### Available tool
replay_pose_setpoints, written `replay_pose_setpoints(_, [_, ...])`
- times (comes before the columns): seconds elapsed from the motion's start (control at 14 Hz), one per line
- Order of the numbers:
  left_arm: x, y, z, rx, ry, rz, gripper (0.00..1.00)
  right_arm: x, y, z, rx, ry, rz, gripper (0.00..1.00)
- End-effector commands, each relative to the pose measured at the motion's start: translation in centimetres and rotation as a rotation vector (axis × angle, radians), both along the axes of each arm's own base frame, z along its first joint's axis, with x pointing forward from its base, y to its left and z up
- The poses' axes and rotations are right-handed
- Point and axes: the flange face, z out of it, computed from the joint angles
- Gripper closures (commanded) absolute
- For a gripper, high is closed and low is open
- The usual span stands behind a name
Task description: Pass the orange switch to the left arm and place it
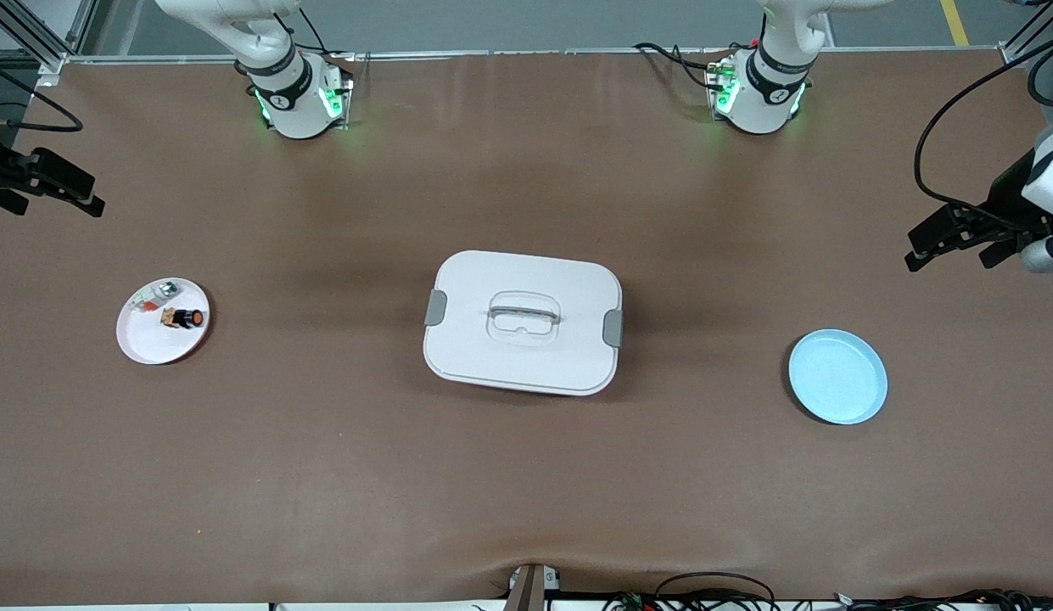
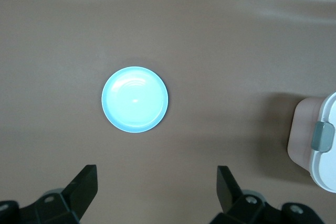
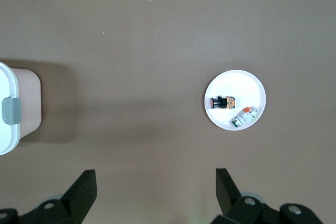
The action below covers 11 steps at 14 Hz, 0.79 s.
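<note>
The orange switch lies on a small white plate toward the right arm's end of the table, black-bodied with an orange cap. In the right wrist view the switch shows on that plate. The white box stands mid-table with its lid on. My right gripper hangs open and empty over the table's edge at the right arm's end, its fingers spread wide. At the left arm's end my left gripper is open and empty too, high over bare table beside the blue plate.
A small white-grey part with a red bit shares the white plate. An empty light-blue plate sits toward the left arm's end, also seen as the blue plate in the left wrist view. Cables run along the table's near edge.
</note>
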Motion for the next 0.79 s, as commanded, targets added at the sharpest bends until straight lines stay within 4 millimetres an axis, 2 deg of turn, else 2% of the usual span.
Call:
replay_pose_setpoints(0.0, [0.12,0.01,0.28,0.017,0.009,-0.017,0.0,-0.86,0.03,0.14,-0.015,-0.003,-0.011,0.0])
replay_pose_setpoints(0.14, [0.14,0.01,0.5,0.017,0.004,-0.017,0.0,-0.88,0.04,-0.33,-0.014,0.004,-0.009,0.0])
replay_pose_setpoints(0.72, [0.19,0.18,0.42,0.017,0.006,-0.016,0.0,-1.11,0.44,0.07,-0.008,-0.004,-0.003,0.0])
